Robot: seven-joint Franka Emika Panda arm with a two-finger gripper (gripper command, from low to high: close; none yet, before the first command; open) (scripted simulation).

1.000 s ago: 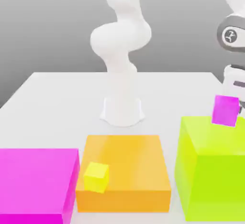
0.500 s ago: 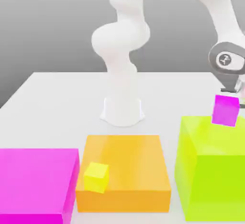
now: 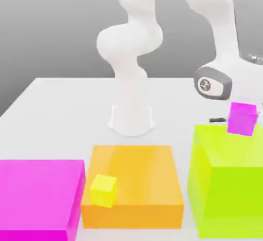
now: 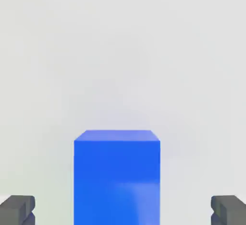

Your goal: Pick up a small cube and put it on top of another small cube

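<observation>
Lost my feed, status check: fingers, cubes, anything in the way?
Fingers open, empty. Small magenta cube sits on lime-green block; small yellow cube on orange block. Blue block ahead of the fingers.

Three large blocks are sitting in a row along the near edge of the table (image 3: pixel 67 111): the flat block (image 3: pixel 38 196) on the exterior view's left, the low block (image 3: pixel 138 178) in the middle and the tall block (image 3: pixel 226 183) on the right. The arm's base (image 3: pixel 131 119) is standing farther back, behind the low block. The small cube (image 3: pixel 242 118) is resting on the tall block's top towards its far right, while the other small cube (image 3: pixel 103 190) is sitting at the low block's near left corner.
</observation>
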